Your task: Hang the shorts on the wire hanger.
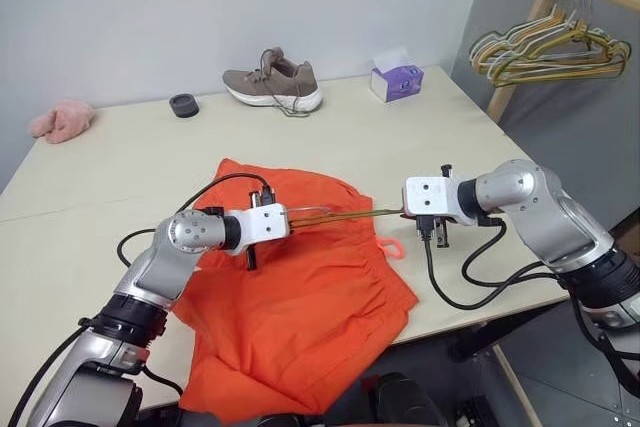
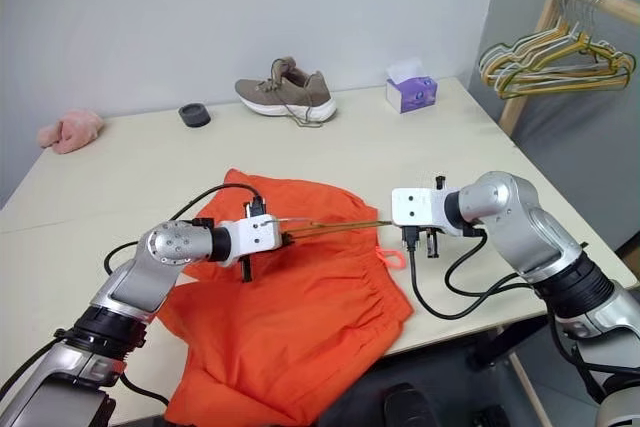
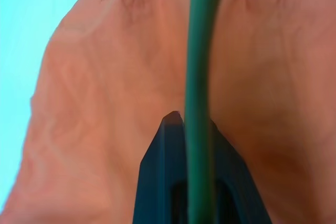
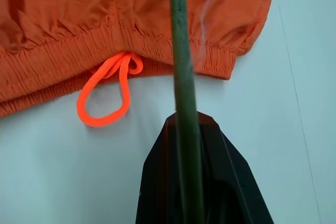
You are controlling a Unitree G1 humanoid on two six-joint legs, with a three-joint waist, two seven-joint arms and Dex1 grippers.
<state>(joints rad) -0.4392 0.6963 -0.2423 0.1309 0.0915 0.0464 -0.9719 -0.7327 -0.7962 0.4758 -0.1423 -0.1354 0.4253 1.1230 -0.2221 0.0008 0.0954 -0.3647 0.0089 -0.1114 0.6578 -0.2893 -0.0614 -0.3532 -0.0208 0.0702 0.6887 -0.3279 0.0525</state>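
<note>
Both arms reached inward over the table (image 1: 120, 162), the hanger (image 1: 345, 215) spanning level between them above the shorts (image 1: 300, 297). Left gripper (image 1: 296, 217) and right gripper (image 1: 402, 211) each clamped one end of the wire. Shorts lay flat at the near edge.

The shorts (image 1: 300, 297) are bright orange woven cloth, matt and finely creased, with a puckered, gathered elastic waistband; at its edge lies a smooth neon cord loop (image 4: 105, 95) of braided fibre. The wire hanger (image 4: 184, 103) is thin, smooth coated wire with a dull olive finish. The fingers (image 4: 202, 182) of the right hand (image 1: 405, 213) look like matt black plastic, its wrist block white plastic beside brushed silvery metal. The tabletop (image 1: 150, 177) is a pale, smooth, matt laminate. At its eleven o'clock corner lies a fluffy pink cloth (image 1: 62, 120); toward twelve, a suede-like taupe shoe (image 1: 273, 82) with a white rubbery sole.
</note>
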